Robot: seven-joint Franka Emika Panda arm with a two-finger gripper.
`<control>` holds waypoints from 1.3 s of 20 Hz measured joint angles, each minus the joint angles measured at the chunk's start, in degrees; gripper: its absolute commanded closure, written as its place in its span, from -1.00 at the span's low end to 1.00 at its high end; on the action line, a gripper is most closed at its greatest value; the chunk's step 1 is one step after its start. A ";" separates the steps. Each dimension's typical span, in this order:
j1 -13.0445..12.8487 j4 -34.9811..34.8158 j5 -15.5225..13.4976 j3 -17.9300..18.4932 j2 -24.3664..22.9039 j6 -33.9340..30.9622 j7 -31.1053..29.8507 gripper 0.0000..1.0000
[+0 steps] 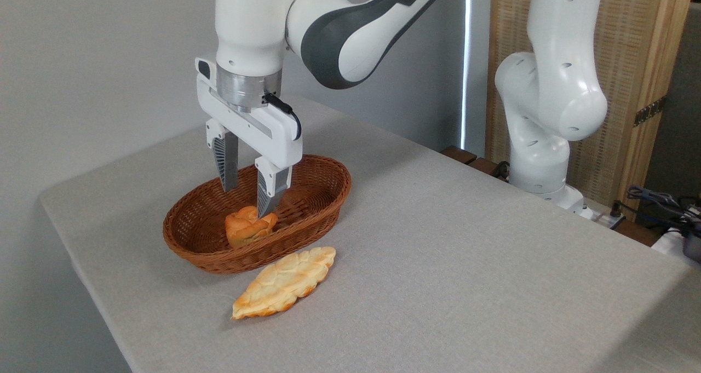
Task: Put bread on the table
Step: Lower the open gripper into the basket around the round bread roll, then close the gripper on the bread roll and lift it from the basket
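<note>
Bread (248,226), a lumpy golden-orange bun inside the brown oval wicker basket (323,198), looked light and squashy, best pinched gently across its middle by the white two-finger gripper (249,198), which hung open and empty above it.

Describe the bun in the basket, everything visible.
The bun is small, lumpy and roundish, golden-orange with a paler patch on top, and looks like baked or imitation bread. It lies inside the brown wicker basket, near the front wall, which hides its lower edge. The gripper hangs open just above it, fingers pointing down; the right finger reaches the bun's top right and may touch it, the left finger sits behind it. It has not been lifted.
</note>
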 measured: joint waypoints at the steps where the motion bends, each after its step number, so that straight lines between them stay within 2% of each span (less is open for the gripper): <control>1: -0.24 -0.21 0.00 0.00 0.11 0.26 -0.44 -1.00; 7: -2.37 -2.48 0.00 -0.01 1.61 6.45 -2.86 -1.00; 13: -3.75 -2.91 0.25 -0.01 4.12 7.35 -2.91 -1.00; 14: -3.76 -2.91 0.30 -0.01 4.41 7.35 -2.91 -0.95; 15: -3.77 -2.91 0.32 -0.01 4.69 7.35 -2.91 -0.57; 17: -3.92 -2.91 0.93 -0.15 5.28 7.35 -2.88 -0.02; 19: -4.14 -2.90 2.85 -0.48 5.65 7.35 -2.89 0.38; 26: -4.29 -2.90 4.09 -0.50 5.81 7.15 -2.88 0.37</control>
